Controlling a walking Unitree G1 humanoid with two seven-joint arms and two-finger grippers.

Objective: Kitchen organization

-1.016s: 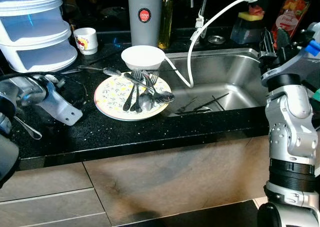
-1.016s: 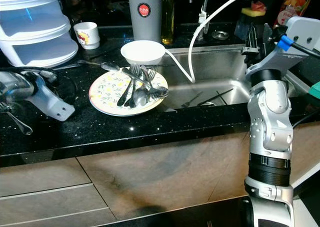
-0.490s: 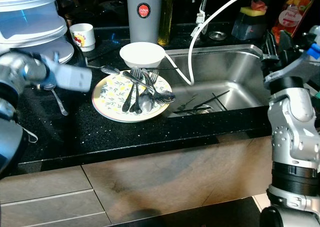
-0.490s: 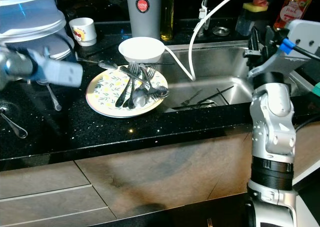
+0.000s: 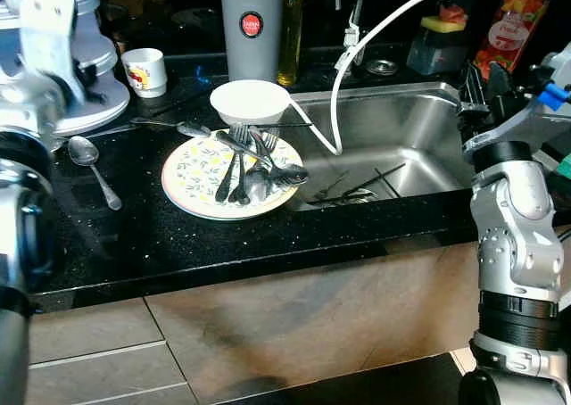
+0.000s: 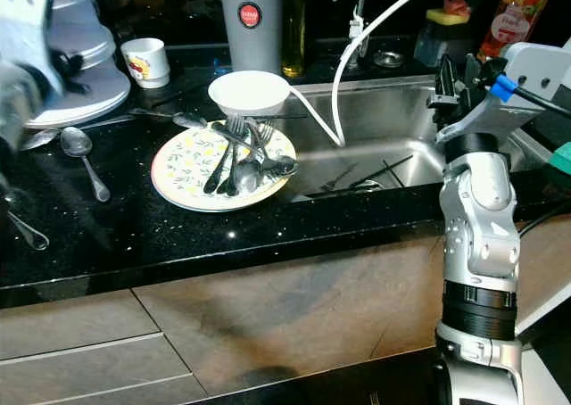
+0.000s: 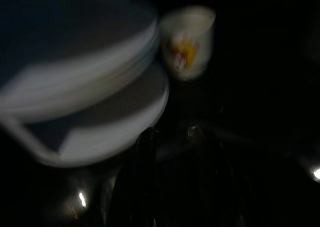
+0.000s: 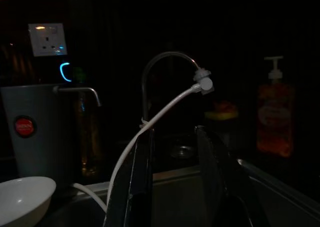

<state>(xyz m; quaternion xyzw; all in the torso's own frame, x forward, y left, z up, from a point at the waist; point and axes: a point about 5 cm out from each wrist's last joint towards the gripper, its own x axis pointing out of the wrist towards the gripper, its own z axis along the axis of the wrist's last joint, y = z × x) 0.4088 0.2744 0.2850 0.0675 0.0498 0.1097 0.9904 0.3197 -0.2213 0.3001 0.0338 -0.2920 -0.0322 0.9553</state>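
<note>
A floral plate [image 5: 189, 180] lies on the black counter left of the sink [image 5: 419, 119], with several forks and spoons [image 5: 247, 166] piled on it. A white bowl [image 5: 250, 101] rests on the plate's far edge. A loose spoon [image 5: 90, 161] lies further left. My left arm [image 5: 40, 57] is raised at the far left, by the stacked white containers [image 5: 103, 97]. In the blurred left wrist view, my left gripper [image 7: 172, 132] is open and empty near a small cup [image 7: 187, 42]. My right gripper [image 5: 484, 73] is open and empty, held up over the sink's right edge.
A grey canister [image 5: 251, 26] and an oil bottle [image 5: 289, 32] stand behind the bowl. A white hose [image 5: 375, 35] runs from the tap into the sink, where some utensils [image 5: 357, 186] lie. A red bottle [image 5: 501, 30] and a sponge [image 5: 444, 21] sit at the back right.
My left arm has swung up from the counter's left side to the stacked containers, and a spoon now lies uncovered where it was. The right arm has barely moved.
</note>
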